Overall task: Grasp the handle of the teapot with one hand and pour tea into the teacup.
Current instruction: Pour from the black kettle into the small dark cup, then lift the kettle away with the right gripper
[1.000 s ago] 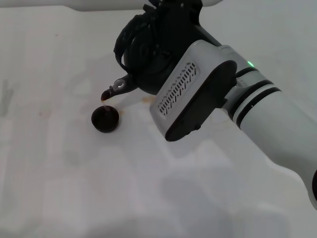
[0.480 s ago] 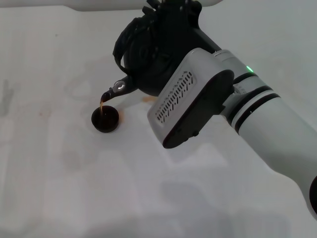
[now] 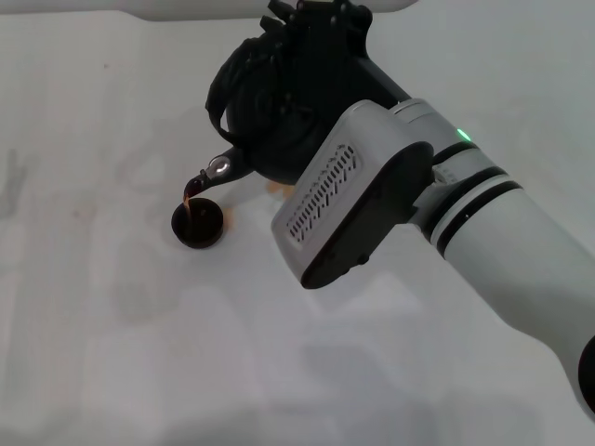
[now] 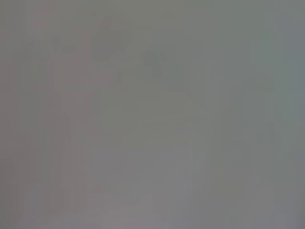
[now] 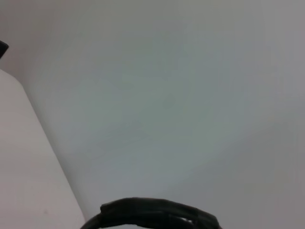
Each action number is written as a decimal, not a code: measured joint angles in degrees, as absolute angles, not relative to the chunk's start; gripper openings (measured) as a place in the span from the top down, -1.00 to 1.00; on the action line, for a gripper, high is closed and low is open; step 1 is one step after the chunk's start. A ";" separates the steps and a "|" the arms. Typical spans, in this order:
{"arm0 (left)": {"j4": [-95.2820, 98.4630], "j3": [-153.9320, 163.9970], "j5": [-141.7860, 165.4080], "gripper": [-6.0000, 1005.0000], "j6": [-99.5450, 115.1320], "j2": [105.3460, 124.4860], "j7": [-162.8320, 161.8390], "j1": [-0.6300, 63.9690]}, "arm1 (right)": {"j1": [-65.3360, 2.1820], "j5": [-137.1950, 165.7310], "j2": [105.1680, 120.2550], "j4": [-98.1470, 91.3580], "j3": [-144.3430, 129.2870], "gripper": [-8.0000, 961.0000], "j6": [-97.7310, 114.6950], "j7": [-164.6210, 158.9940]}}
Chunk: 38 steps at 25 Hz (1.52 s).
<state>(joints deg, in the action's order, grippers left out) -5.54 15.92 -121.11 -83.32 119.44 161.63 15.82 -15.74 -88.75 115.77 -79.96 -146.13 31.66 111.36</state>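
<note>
In the head view my right gripper (image 3: 321, 23) is shut on the handle (image 3: 219, 88) of the matte black teapot (image 3: 270, 111) and holds it off the table, tilted to the left. The spout (image 3: 212, 173) with its silvery cap points down over the small dark teacup (image 3: 199, 224). A thin brown stream of tea (image 3: 189, 199) runs from the spout into the cup. In the right wrist view only the ribbed black handle (image 5: 152, 213) shows. The left gripper is out of view; the left wrist view shows only blank grey.
The white table (image 3: 112, 325) carries small brown tea spots beside the cup (image 3: 230, 221) and under the teapot (image 3: 275, 188). My right forearm (image 3: 372, 186) covers the middle right of the head view. A white body (image 3: 139, 7) runs along the far edge.
The teapot has tilted further and its spout has dropped towards the cup. A drip at the spout has become a stream running into the cup.
</note>
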 joint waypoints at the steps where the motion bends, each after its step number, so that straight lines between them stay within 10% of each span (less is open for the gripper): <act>1: -5.54 15.94 -121.11 -0.77 -83.32 119.45 161.63 15.82 | -15.79 -88.71 115.79 -79.96 -146.26 0.79 31.78 111.36; 38: -5.53 15.90 -121.11 -0.77 -83.32 119.45 161.63 15.82 | -15.75 -89.25 115.92 -79.11 -146.49 0.79 32.99 109.27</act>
